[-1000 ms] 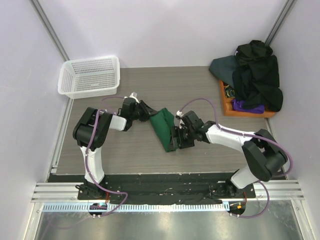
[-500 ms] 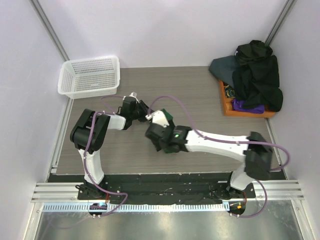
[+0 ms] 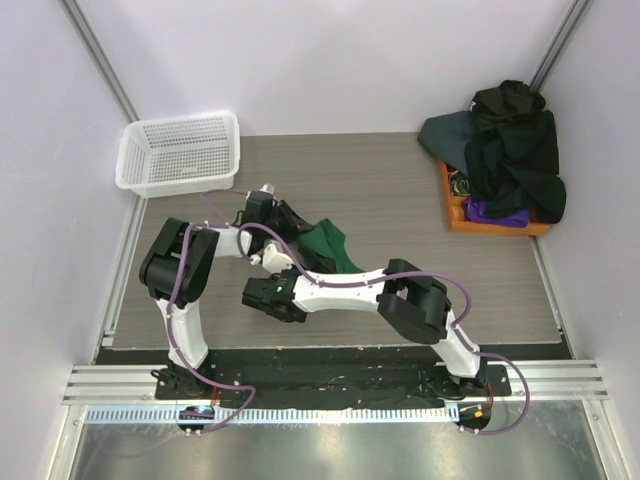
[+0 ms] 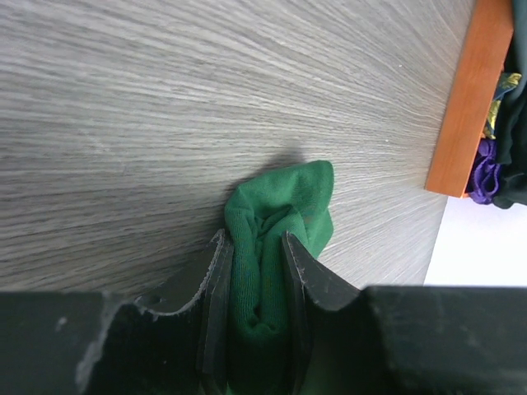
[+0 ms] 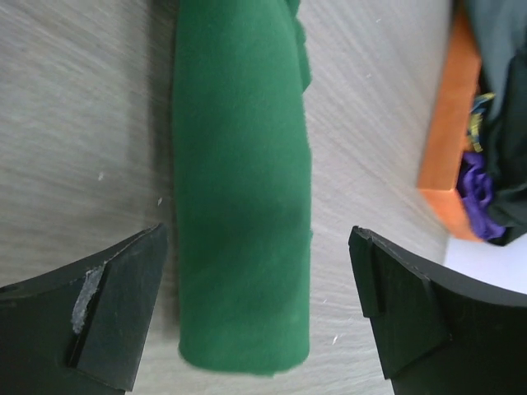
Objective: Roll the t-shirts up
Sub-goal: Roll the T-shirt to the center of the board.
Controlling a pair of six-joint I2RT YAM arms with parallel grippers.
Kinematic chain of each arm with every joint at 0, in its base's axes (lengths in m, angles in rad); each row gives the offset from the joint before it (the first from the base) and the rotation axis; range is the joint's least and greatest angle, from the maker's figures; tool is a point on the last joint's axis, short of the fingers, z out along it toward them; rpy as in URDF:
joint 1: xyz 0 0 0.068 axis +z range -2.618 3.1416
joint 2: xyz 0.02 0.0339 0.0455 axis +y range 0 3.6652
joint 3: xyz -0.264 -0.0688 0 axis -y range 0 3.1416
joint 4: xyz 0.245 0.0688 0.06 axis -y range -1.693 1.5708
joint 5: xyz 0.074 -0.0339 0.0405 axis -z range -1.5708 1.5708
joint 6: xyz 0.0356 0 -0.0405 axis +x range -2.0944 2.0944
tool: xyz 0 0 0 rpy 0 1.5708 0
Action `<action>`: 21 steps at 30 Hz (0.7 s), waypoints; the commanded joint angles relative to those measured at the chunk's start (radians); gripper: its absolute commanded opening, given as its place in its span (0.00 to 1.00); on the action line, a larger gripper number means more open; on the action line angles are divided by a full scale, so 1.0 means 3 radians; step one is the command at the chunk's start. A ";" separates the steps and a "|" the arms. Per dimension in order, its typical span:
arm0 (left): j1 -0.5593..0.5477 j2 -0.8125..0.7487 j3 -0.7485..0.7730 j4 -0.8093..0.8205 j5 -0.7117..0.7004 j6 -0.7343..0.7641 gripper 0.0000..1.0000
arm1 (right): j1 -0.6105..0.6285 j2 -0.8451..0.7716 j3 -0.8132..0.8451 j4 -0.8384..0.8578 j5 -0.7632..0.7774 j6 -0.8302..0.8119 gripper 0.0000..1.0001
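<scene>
A dark green t-shirt (image 3: pixel 325 245) lies rolled on the table. In the left wrist view its bunched end (image 4: pixel 276 214) is squeezed between the fingers of my left gripper (image 4: pixel 254 239), which is shut on it. In the top view the left gripper (image 3: pixel 290 222) is at the roll's far-left end. My right gripper (image 5: pixel 257 233) stands wide open astride the roll's near end (image 5: pixel 243 271), and neither finger touches the cloth. Seen from above, the right arm reaches far left, its wrist (image 3: pixel 268 294) near the roll's front. More t-shirts (image 3: pixel 515 150), black and dark slate, are heaped at the back right.
The heap rests on an orange tray (image 3: pixel 455 205), also in both wrist views as an orange tray (image 4: pixel 465 99) and orange tray (image 5: pixel 440 164) with purple cloth (image 5: pixel 478 193). A white mesh basket (image 3: pixel 180 150) stands at the back left. The right forearm (image 3: pixel 340 285) spans the table's front middle.
The right arm swung from the roll's right side across to the left, and its jaws opened wider over the green t-shirt. The left gripper kept its hold.
</scene>
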 commanded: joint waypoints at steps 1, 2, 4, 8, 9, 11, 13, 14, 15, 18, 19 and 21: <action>-0.0010 -0.0153 0.0169 -0.0281 -0.0018 0.0108 0.16 | -0.0003 0.0084 0.0117 0.0178 0.0360 -0.0227 1.00; -0.0010 -0.0148 0.0205 -0.0469 -0.0013 0.0118 0.17 | -0.0008 0.0150 0.0102 0.0225 0.0365 -0.0267 1.00; -0.0010 -0.0148 0.0261 -0.0573 -0.0013 0.0139 0.16 | -0.0043 0.0227 0.0066 0.0317 0.0396 -0.0303 1.00; -0.0010 -0.0179 0.0261 -0.0599 0.0007 0.0083 0.17 | -0.0090 0.0416 -0.0001 0.0491 0.0411 -0.0406 1.00; -0.0015 -0.0179 0.0261 -0.0604 0.0012 0.0072 0.17 | -0.0085 0.0427 -0.0026 0.0527 0.0346 -0.0426 1.00; -0.0015 -0.0184 0.0267 -0.0609 0.0017 0.0057 0.17 | -0.0084 0.0417 -0.0077 0.0680 0.0269 -0.0497 1.00; -0.0015 -0.0189 0.0272 -0.0634 0.0017 0.0047 0.17 | -0.0090 0.0411 -0.0164 0.0792 0.0278 -0.0518 1.00; -0.0015 -0.0199 0.0267 -0.0640 0.0012 0.0047 0.17 | -0.0090 0.0421 -0.0164 0.0803 0.0304 -0.0523 1.00; -0.0015 -0.0209 0.0251 -0.0640 0.0012 0.0031 0.17 | -0.0100 0.0467 -0.0159 0.0793 0.0335 -0.0528 1.00; -0.0015 -0.0230 0.0226 -0.0635 0.0017 0.0016 0.17 | -0.0161 0.0529 -0.0149 0.0783 0.0411 -0.0503 1.00; -0.0020 -0.0230 0.0221 -0.0635 0.0017 0.0011 0.17 | -0.0176 0.0564 -0.0149 0.0757 0.0422 -0.0488 1.00; -0.0015 -0.0235 0.0216 -0.0629 0.0017 0.0011 0.17 | -0.0212 0.0590 -0.0174 0.0742 0.0437 -0.0457 0.98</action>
